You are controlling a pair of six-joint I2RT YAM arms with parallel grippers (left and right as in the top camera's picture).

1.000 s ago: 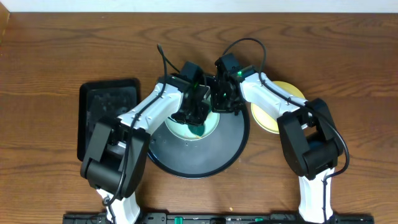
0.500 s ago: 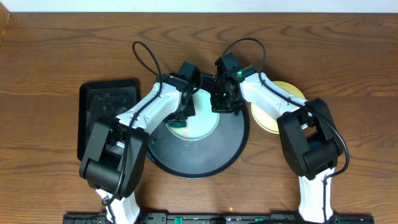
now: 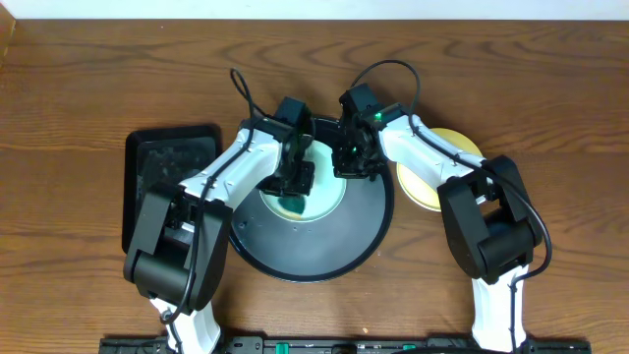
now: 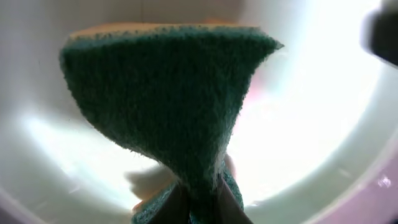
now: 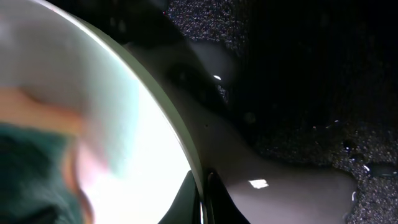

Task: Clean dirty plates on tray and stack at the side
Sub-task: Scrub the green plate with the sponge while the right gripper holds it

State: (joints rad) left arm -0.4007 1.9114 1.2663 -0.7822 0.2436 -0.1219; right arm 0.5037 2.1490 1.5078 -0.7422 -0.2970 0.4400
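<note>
A pale mint plate point(image 3: 329, 197) lies on the far part of the round black tray point(image 3: 314, 246). My left gripper point(image 3: 295, 190) is shut on a green sponge point(image 3: 294, 206) that presses on the plate's inside. The left wrist view shows the sponge point(image 4: 168, 106) filling part of the frame, pinched in the left gripper point(image 4: 202, 202), over the pale plate point(image 4: 311, 124). At the plate's right rim my right gripper point(image 3: 346, 169) is shut on that rim. In the right wrist view the right gripper point(image 5: 203, 196) has one finger on each side of the plate's point(image 5: 124, 124) rim, above the tray point(image 5: 311, 93). A pale yellow plate point(image 3: 460, 144) sits on the table right of the tray, partly under the right arm.
A smaller black rectangular tray point(image 3: 167, 182) lies on the wooden table left of the round tray. Both arms cross over the round tray's far half, with their cables looping above them.
My left gripper swept the sponge left across the mint plate, then back toward its middle. The right gripper stayed on the plate's rim.
</note>
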